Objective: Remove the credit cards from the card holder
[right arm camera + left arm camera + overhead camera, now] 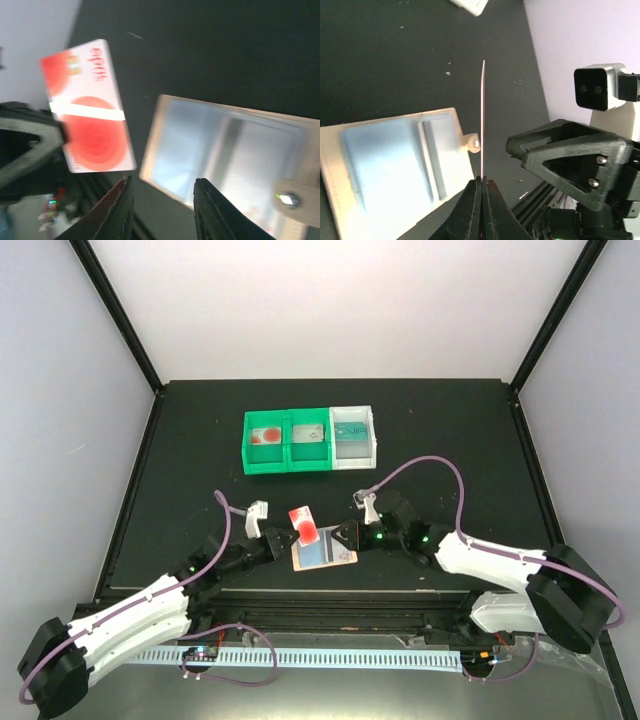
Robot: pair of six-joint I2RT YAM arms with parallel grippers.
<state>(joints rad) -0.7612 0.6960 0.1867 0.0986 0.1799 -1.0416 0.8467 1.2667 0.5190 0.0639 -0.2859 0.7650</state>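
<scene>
Across the matte black table [200,460], two green bins [288,468] and a white bin [356,462] sit at twelve o'clock of the card holder [325,553], which lies open and flat, tan-rimmed with a blue-grey panel. The left gripper [481,182] pinches a thin, stiff red-and-white credit card [90,115] at the holder's eleven o'clock. The right gripper [162,190] hangs spread and empty at two o'clock.

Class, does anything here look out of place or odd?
Only the red-and-white card, pinched on edge in the left tool beside the open card holder, not lying flat. Nothing looks spilled or damaged.
</scene>
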